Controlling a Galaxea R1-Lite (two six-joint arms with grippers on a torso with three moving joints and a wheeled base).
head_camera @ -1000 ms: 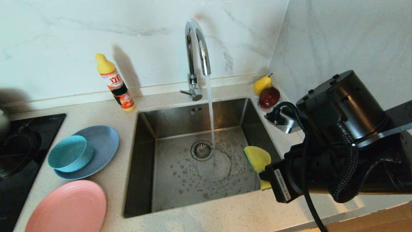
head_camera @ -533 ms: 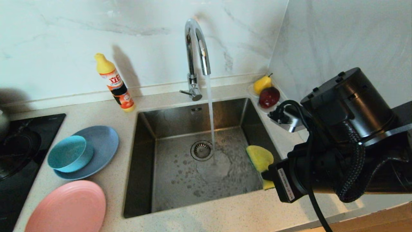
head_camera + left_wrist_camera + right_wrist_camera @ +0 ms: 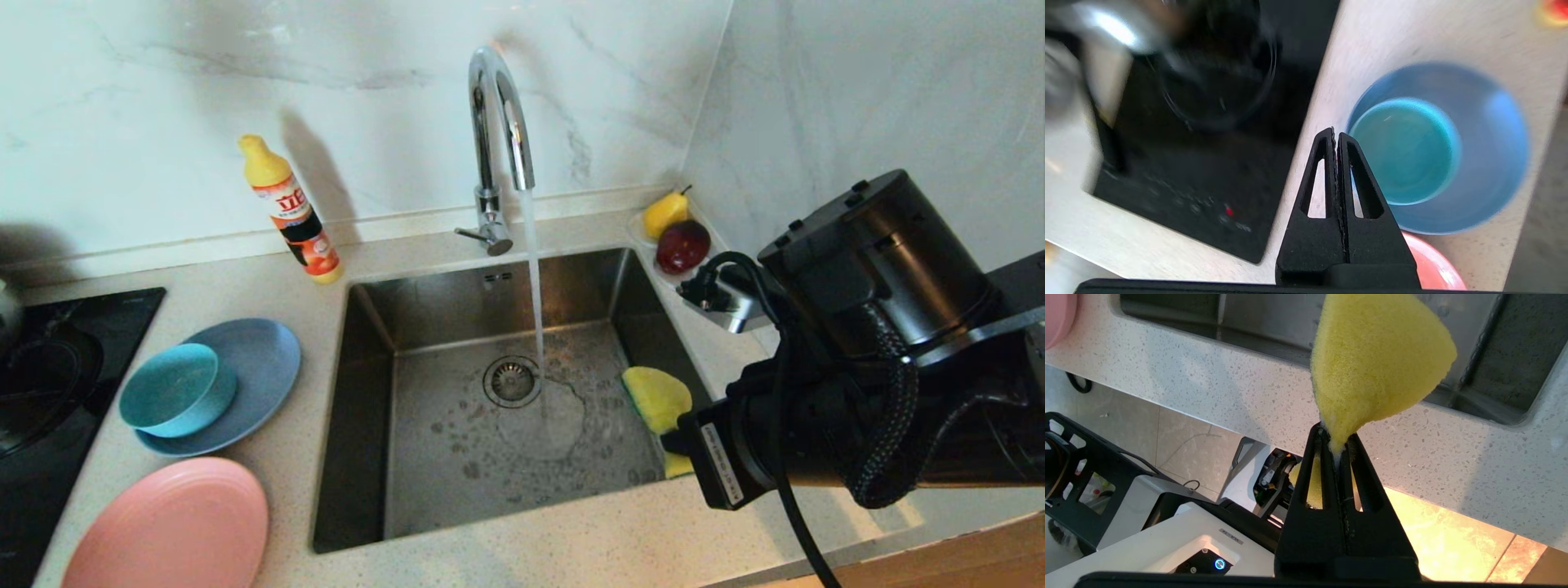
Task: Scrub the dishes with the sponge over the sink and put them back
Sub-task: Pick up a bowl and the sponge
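Speckled tabletop [image 3: 571, 547] carries the pink plate [image 3: 167, 527] nearest, then bowl [image 3: 171, 388] on blue plate [image 3: 261, 359]; left hand [image 3: 1336, 134] hovers shut, empty, beside them. Right hand [image 3: 1336, 437] pinches the sponge [image 3: 657, 398] over the sink [image 3: 367, 425], tap [image 3: 498, 114] running beyond

The left gripper [image 3: 1336, 132] points down over the pale speckled counter [image 3: 1396, 36], its jaws pressed together with nothing between them. Right of its tips sits the teal bowl [image 3: 1406, 151] inside the grey-blue plate [image 3: 1494, 143]. The pink plate [image 3: 1429, 269] peeks in at the lower edge — the black stovetop [image 3: 1208, 163] fills the left.
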